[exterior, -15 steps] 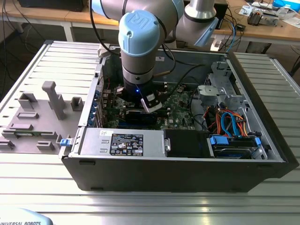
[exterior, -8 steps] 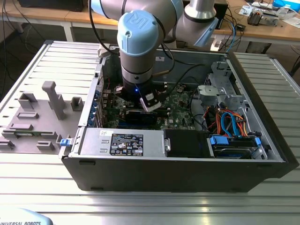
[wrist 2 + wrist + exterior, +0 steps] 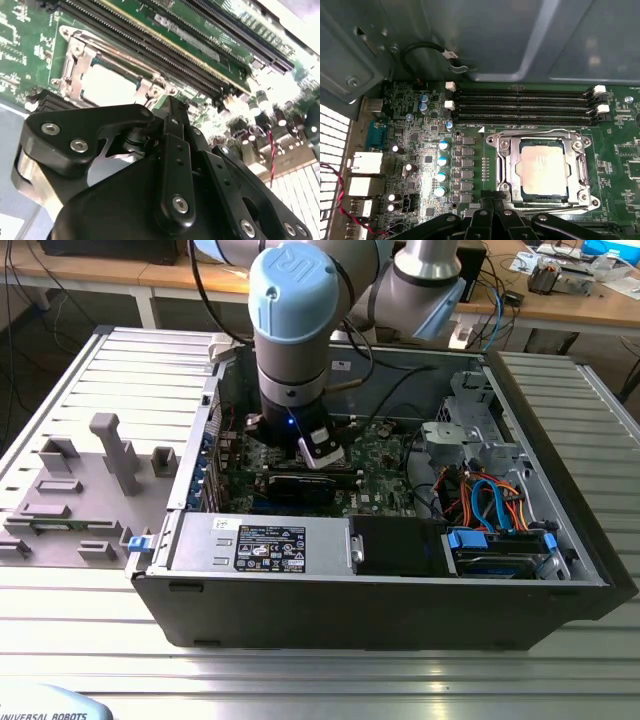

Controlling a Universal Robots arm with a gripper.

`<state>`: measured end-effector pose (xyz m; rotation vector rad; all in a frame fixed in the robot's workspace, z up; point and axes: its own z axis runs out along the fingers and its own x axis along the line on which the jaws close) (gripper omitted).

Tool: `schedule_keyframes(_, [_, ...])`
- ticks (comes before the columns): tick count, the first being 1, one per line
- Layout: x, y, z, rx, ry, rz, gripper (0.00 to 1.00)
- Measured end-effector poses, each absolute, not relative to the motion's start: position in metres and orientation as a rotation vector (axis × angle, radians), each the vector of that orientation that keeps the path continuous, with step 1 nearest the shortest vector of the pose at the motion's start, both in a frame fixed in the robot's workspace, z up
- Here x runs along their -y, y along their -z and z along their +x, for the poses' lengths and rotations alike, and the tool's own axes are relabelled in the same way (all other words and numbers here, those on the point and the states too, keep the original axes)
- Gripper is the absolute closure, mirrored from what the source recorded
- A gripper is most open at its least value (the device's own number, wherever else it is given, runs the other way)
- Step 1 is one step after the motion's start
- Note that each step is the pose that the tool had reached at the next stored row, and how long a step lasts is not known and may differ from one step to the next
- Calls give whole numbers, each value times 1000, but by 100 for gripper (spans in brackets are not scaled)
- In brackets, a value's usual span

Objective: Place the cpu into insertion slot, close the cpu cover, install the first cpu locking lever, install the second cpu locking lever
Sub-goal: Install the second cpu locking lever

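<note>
The cpu (image 3: 543, 167), a silver-grey square, lies flat in the insertion slot (image 3: 494, 141) on the green motherboard. The cpu cover (image 3: 511, 165), a silvery frame with a window, lies down around the chip. A thin wire lever (image 3: 535, 132) runs along the socket's edge beside the memory slots. My gripper (image 3: 490, 202) sits at the socket's rim opposite those slots, its black fingers together with nothing seen between them. In the second wrist view the gripper (image 3: 172, 107) points at the board just beside the cpu (image 3: 107, 85). The exterior view shows the gripper (image 3: 322, 452) low inside the open computer case.
Long black memory slots (image 3: 525, 105) run beside the socket, and blue-topped capacitors (image 3: 442, 160) stand on its other side. A memory module stands just in front of the gripper. Case walls (image 3: 540, 470), coloured cables (image 3: 490, 500) and a grey fixture (image 3: 110, 450) surround the work area.
</note>
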<state>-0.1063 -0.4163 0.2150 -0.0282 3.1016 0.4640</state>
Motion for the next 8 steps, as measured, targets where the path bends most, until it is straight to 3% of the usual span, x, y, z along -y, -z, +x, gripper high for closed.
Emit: schedule_keyframes(8, [416,-221,-106,-3102,-464,-28,89])
